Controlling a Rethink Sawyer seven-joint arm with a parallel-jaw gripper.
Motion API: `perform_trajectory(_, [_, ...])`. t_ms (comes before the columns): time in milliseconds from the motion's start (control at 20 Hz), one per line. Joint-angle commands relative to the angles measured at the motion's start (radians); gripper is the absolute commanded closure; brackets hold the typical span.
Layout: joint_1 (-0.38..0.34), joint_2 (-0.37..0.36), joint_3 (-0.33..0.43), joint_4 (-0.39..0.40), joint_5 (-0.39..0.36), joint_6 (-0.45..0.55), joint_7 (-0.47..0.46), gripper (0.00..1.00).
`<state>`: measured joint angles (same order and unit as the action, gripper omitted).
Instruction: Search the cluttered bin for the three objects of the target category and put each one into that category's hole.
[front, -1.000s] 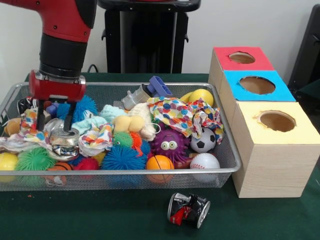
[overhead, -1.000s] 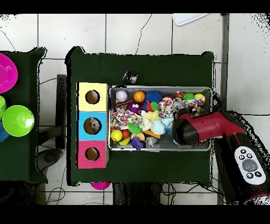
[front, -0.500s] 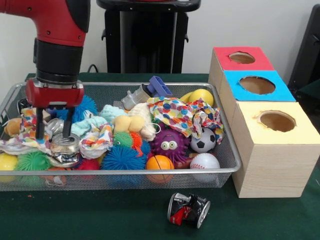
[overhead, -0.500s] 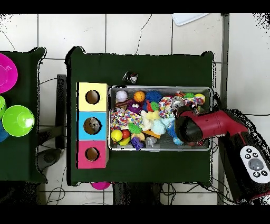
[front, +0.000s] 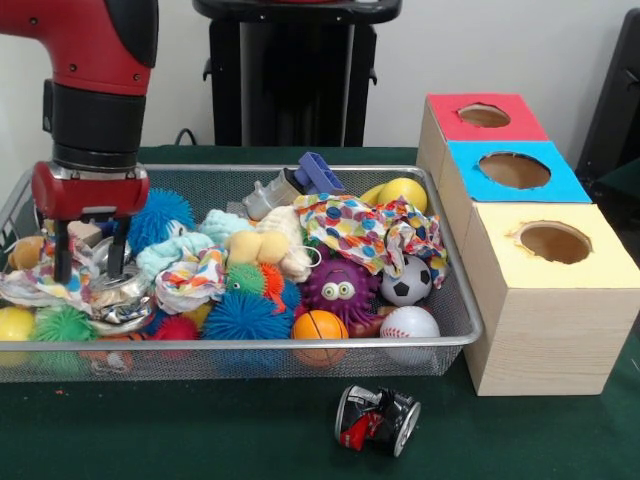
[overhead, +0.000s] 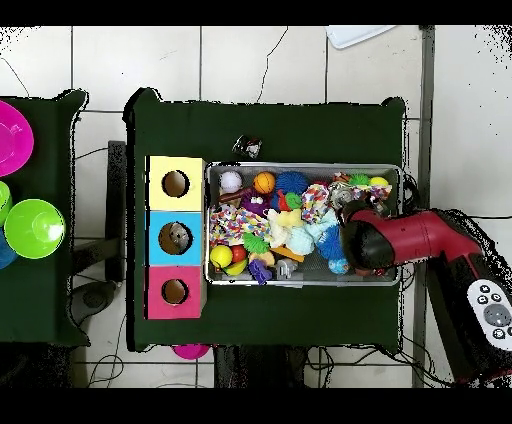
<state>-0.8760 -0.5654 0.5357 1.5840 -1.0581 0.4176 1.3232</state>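
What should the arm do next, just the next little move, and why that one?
Probably shift right to bring the open fingers around the silver can. The gripper stands in the left end of the wire bin, its open fingers over the patterned cloth and the left edge of a crushed silver can. Another crushed can lies outside on the green table, so cans look like the target.
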Motion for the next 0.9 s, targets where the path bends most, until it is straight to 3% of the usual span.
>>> perform_trajectory(50, [-0.024,0.092,0.066,-0.070,-0.091,0.024,-0.322,0.00])
perform_trajectory(150, [-0.028,0.106,0.052,-0.077,-0.072,0.033,-0.287,0.00])
perform_trajectory(200, [-0.026,0.109,0.045,-0.078,-0.066,0.041,-0.276,1.00])
perform_trajectory(300, [-0.011,0.108,0.024,-0.085,-0.058,0.052,-0.231,1.00])
perform_trajectory(400, [-0.014,0.107,0.046,-0.075,-0.068,0.039,-0.269,1.00])
perform_trajectory(700, [-0.026,0.112,0.020,-0.054,-0.051,0.040,-0.213,1.00])
perform_trajectory(900, [-0.013,0.110,-0.021,-0.031,0.022,0.111,-0.114,1.00])
